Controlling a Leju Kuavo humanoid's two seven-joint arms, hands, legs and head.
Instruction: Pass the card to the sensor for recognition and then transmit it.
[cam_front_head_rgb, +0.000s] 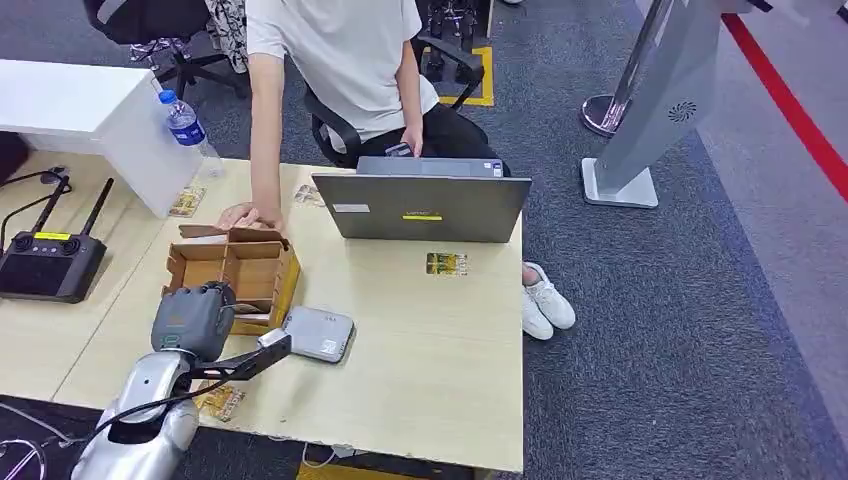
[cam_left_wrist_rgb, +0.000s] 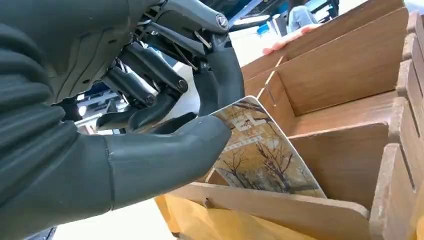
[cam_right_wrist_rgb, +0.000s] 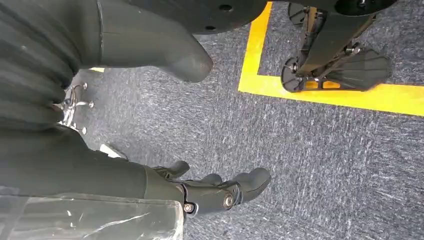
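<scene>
One card (cam_left_wrist_rgb: 260, 155) sits pinched between my left hand's (cam_front_head_rgb: 195, 318) thumb and fingers (cam_left_wrist_rgb: 220, 75), half inside the cardboard box (cam_front_head_rgb: 262, 270); the grey sensor (cam_front_head_rgb: 318, 333) lies just right of that box.

A person (cam_front_head_rgb: 340, 60) sits behind an open laptop (cam_front_head_rgb: 425, 205) on the table (cam_front_head_rgb: 440, 370), one hand (cam_front_head_rgb: 248, 215) holding the back edge of the box. A water bottle (cam_front_head_rgb: 188, 128) stands at the far left; a black remote (cam_front_head_rgb: 48, 262) lies nearby.
</scene>
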